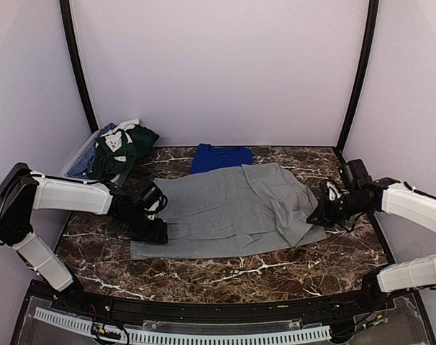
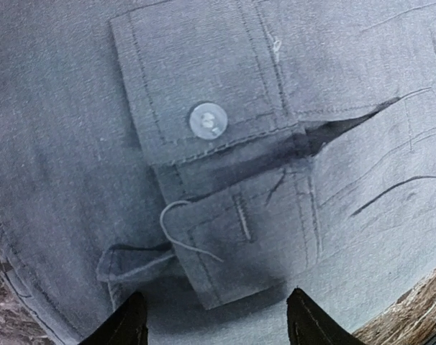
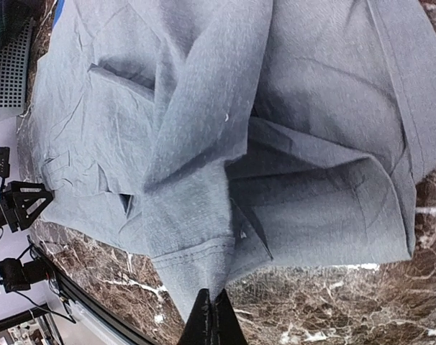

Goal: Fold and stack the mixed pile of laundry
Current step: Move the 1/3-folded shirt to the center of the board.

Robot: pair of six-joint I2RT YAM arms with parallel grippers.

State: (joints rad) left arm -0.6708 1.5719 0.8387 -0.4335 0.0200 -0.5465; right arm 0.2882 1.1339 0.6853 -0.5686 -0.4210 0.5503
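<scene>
Right gripper (image 3: 212, 305) pinches grey shirt (image 1: 232, 208) edge; left gripper (image 2: 216, 300) spread over button flap (image 2: 203, 118). Cloth looks light, limp (prob. slips): grab seams.

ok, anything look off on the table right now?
Minor only. A loose thread curls from the cuff of the grey shirt, below the button. The shirt's right side is bunched in an uneven fold where the right gripper pinches it. Nothing spilled or torn in view.

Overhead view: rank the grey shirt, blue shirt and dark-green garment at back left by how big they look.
Largest: grey shirt, by far.
Then dark-green garment and blue shirt look alike; the blue one's near edge seems hidden under the grey shirt, so unranked.
</scene>
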